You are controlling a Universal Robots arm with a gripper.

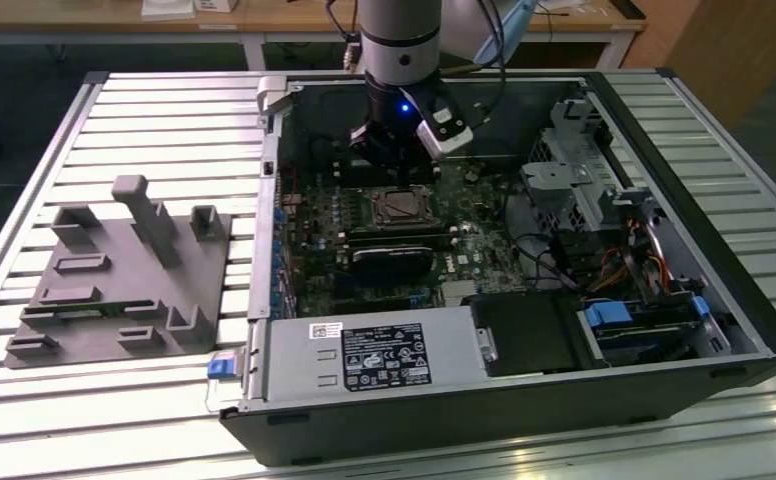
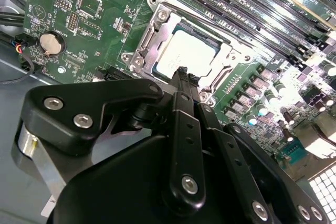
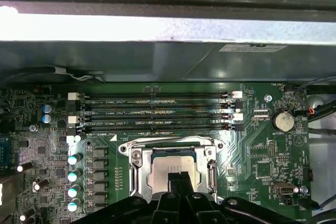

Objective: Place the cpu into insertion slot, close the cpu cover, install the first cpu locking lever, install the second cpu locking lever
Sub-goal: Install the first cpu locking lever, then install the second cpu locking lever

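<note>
Both wrist views: hovering gripper, jaws closed and empty, over cpu seated in slot, cover lying flat around.

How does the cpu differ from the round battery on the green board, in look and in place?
The cpu is square and pale grey; the battery is round and silvery. The cpu is the larger and lies inside the silvery cpu cover; the battery sits in a dark holder. The gripper is over the cpu's edge, far from the battery. Both lie flat on the motherboard.
</note>
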